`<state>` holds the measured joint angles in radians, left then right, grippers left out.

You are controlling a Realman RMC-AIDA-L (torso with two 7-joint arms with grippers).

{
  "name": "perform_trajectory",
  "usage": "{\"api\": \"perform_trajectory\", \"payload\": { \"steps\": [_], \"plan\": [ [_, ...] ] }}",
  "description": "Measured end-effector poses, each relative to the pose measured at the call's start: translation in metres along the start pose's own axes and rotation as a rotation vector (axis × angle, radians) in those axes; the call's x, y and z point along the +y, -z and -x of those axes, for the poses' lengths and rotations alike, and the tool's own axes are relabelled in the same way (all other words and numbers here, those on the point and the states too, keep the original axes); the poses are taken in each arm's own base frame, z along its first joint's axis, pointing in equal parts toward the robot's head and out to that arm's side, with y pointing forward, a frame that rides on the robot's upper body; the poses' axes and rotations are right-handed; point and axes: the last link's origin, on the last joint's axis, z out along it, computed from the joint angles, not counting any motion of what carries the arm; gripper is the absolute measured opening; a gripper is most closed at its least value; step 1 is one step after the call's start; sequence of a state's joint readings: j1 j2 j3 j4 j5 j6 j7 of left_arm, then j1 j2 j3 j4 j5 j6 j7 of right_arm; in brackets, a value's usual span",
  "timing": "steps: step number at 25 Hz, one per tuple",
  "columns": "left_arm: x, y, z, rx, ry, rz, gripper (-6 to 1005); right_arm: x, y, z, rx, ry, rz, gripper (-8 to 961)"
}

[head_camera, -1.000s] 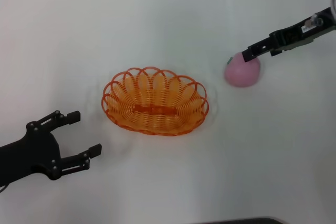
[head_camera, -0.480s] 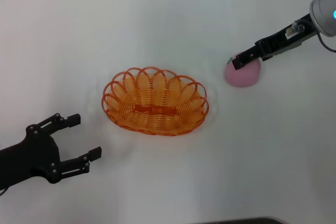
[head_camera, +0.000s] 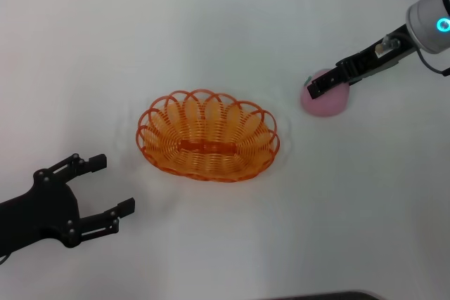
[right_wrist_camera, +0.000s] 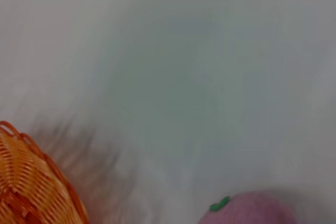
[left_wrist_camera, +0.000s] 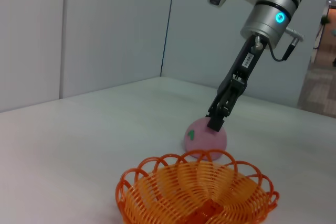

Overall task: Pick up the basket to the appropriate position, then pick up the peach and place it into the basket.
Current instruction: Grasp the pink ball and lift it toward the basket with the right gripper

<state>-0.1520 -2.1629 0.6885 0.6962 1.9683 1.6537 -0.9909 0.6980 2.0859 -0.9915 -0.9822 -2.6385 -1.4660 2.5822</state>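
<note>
The orange wire basket (head_camera: 207,135) stands upright on the white table's middle; it also shows in the left wrist view (left_wrist_camera: 197,192) and at the right wrist view's edge (right_wrist_camera: 31,192). The pink peach (head_camera: 326,98) lies on the table to the basket's right and farther back, apart from it, green stem spot on top (left_wrist_camera: 206,136) (right_wrist_camera: 252,211). My right gripper (head_camera: 313,87) is tilted down over the peach's top on the basket side, its tip at the peach's surface (left_wrist_camera: 215,124). My left gripper (head_camera: 116,183) is open and empty, near the table's front left, short of the basket.
The white table (head_camera: 211,26) carries only the basket and the peach. Grey walls (left_wrist_camera: 105,24) stand behind it in the left wrist view.
My right gripper has slid left across the peach's top toward the basket. The right arm has drifted slightly down. The peach and basket have not moved.
</note>
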Motion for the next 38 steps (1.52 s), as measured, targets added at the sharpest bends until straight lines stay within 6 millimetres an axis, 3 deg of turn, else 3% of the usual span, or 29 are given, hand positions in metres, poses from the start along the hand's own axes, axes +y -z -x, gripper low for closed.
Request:
{"api": "perform_trajectory", "payload": {
  "steps": [21,31,38],
  "plan": [
    [0.000,0.001,0.001,0.000,0.003,-0.003,887,0.001,-0.013,0.001,0.013,0.014,-0.031,941],
    [0.000,0.001,0.001,0.001,0.005,-0.004,887,0.002,-0.011,0.003,0.008,0.023,-0.025,535],
    [0.000,0.001,-0.001,0.003,0.011,-0.001,887,0.018,0.001,0.010,-0.031,0.059,0.074,424]
  ]
}}
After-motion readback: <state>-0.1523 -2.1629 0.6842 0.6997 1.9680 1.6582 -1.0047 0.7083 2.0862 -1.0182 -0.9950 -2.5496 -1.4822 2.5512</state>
